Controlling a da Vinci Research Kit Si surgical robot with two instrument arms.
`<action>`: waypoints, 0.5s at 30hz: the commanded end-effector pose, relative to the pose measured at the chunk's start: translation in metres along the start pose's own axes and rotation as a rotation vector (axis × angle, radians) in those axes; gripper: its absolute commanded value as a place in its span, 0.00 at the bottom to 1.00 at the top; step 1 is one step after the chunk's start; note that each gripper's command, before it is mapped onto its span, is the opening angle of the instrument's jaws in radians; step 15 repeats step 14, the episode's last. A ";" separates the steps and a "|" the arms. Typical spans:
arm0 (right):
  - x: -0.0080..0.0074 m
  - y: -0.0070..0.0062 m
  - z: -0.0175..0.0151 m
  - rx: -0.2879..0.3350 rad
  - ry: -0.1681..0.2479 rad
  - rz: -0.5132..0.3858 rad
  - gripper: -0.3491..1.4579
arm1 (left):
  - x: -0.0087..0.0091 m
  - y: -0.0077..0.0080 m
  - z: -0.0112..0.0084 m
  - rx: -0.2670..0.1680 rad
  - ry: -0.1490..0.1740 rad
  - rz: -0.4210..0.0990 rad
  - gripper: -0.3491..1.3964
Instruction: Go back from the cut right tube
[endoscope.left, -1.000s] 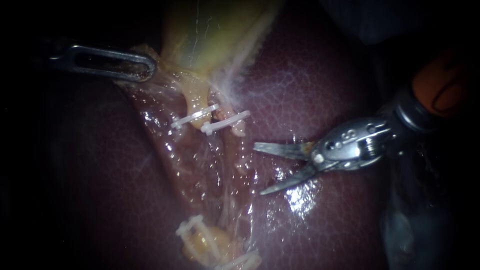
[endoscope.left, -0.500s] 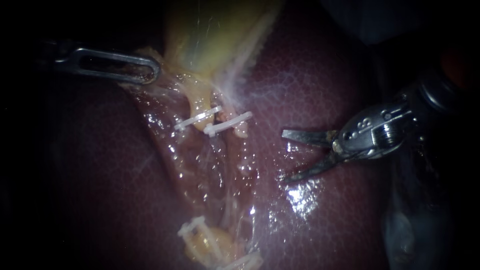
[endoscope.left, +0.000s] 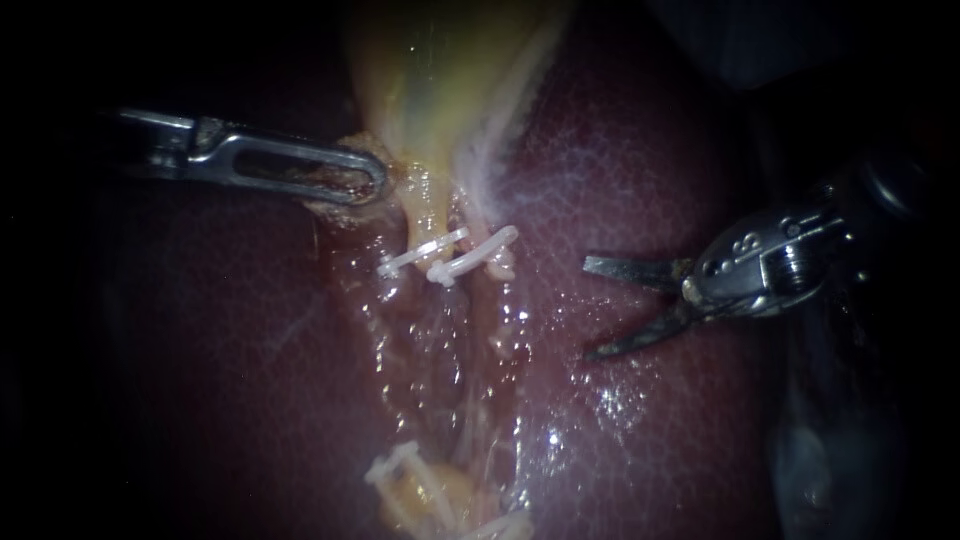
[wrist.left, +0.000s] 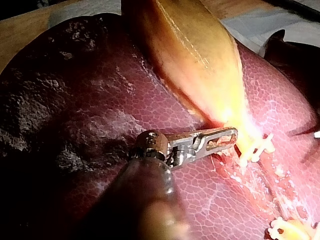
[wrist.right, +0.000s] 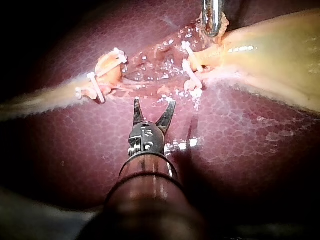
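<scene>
Over liver (endoscope.left: 650, 180), right instrument (endoscope.left: 587, 310) spread wide, apart from clips (endoscope.left: 450, 255); left instrument (endoscope.left: 370, 178) clamps gallbladder (endoscope.left: 440, 70).

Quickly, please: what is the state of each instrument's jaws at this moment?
Left instrument: jaws shut on the gallbladder, at its narrow end.
Right instrument: jaws open, holding nothing, over the liver.

Right instrument (endoscope.left: 588, 308), slim steel shaft ending in two thin blades, now sits further right and a bit higher over the dark red liver (endoscope.left: 650, 170), with a wider gap to the upper pair of white plastic clips (endoscope.left: 447, 255). Left instrument (endoscope.left: 372, 178), with slotted steel jaws, has shifted toward centre and down, dragging along the neck of the pale yellow gallbladder (endoscope.left: 440, 90) it grips. The upper clips ride with it, staying about as far from the lower white clips (endoscope.left: 395, 468).
</scene>
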 end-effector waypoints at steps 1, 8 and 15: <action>0.0000 0.0000 0.0000 0.001 0.001 -0.001 0.99 | 0.0000 0.0000 0.0001 0.001 0.001 0.001 0.00; 0.0000 0.0000 0.0000 0.007 0.003 -0.001 0.99 | 0.0000 0.0001 0.0002 0.001 0.004 0.002 0.00; -0.0001 -0.0002 -0.0003 0.020 0.007 -0.003 0.99 | -0.0003 0.0001 0.0000 0.004 0.006 0.001 0.00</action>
